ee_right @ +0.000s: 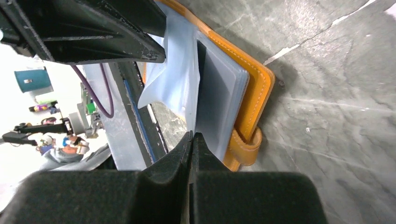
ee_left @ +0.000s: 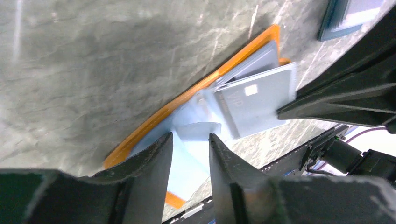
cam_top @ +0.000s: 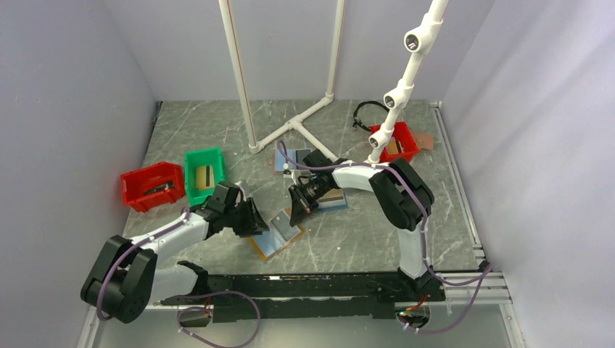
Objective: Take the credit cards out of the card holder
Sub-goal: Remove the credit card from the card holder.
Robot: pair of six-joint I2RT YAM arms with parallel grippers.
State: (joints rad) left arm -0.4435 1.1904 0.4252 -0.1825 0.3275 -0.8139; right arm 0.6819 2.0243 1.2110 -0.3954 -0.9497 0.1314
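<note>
The card holder (cam_top: 272, 245) lies open on the table, orange-brown edge, light blue inside. My left gripper (cam_top: 255, 217) is open, its fingertips (ee_left: 161, 149) pressed on the blue lining (ee_left: 196, 154) with a gap between them. A grey card (cam_top: 282, 220) sticks partway out of a pocket. My right gripper (cam_top: 297, 210) is shut on the edge of a thin light-blue sleeve page of the holder. The card (ee_left: 254, 100) and the holder's orange rim (ee_left: 187, 95) show in the left wrist view. In the right wrist view the jaws (ee_right: 191, 135) pinch the sleeve page above the orange cover (ee_right: 250, 107).
A red bin (cam_top: 152, 185) and a green bin (cam_top: 204, 174) stand at the left, another red bin (cam_top: 395, 141) at the back right. Two blue holders (cam_top: 285, 159) (cam_top: 335, 197) lie behind the grippers. A white pipe frame (cam_top: 290, 127) and a black cable (cam_top: 366, 112) are at the back.
</note>
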